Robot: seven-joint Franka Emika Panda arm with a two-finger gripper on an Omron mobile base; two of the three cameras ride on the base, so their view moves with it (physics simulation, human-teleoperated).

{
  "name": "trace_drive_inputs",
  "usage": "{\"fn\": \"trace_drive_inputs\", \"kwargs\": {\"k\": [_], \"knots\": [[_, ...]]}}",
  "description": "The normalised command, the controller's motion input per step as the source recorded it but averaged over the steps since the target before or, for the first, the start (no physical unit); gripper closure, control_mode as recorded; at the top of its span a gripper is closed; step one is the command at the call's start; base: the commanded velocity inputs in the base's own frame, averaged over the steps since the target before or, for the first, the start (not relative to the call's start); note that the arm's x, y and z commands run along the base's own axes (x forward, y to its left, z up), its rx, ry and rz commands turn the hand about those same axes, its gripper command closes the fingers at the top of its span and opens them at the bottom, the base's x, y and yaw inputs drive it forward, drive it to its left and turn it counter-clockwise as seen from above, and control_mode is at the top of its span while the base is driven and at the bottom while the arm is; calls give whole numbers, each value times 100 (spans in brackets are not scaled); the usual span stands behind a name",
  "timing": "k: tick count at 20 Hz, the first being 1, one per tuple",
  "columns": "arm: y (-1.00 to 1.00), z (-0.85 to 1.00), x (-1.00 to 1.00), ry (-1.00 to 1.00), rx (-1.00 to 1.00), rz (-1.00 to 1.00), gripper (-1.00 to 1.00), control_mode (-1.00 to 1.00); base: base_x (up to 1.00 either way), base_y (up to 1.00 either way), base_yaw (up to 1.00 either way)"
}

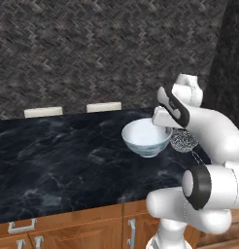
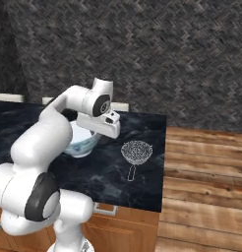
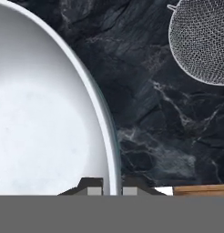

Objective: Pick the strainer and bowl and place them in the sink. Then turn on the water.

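From the left base camera I see my gripper down at the back right rim of the bowl, which sits on the black marble counter. The hand covers the fingers here, so I read the grip elsewhere. The strainer lies on the counter just beyond the hand on its right side, close to the bowl but apart from it, partly behind my forearm.

From the right base camera the gripper hangs over the bowl, whose wall peeks out below the hand. The strainer rests flat on the counter to the right of the hand, its thin handle pointing toward the counter's front edge, near the wooden floor side.

From the hand camera I see the two fingertips pinched either side of the bowl's rim, one inside the white basin, one outside: clenched on the bowl. The strainer's mesh sits ahead and right of the tips, well clear of them, with dark counter between.
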Motion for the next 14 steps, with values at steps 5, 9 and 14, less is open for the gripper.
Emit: {"fn": "trace_drive_inputs", "kwargs": {"k": [5, 9, 14], "knots": [[-14, 75, -37, 0, 6, -10, 100, -100, 0, 0, 0], [-13, 32, -13, 0, 5, -10, 100, -100, 0, 0, 0], [-8, 29, -11, 1, 5, -4, 100, -100, 0, 0, 0]]}}
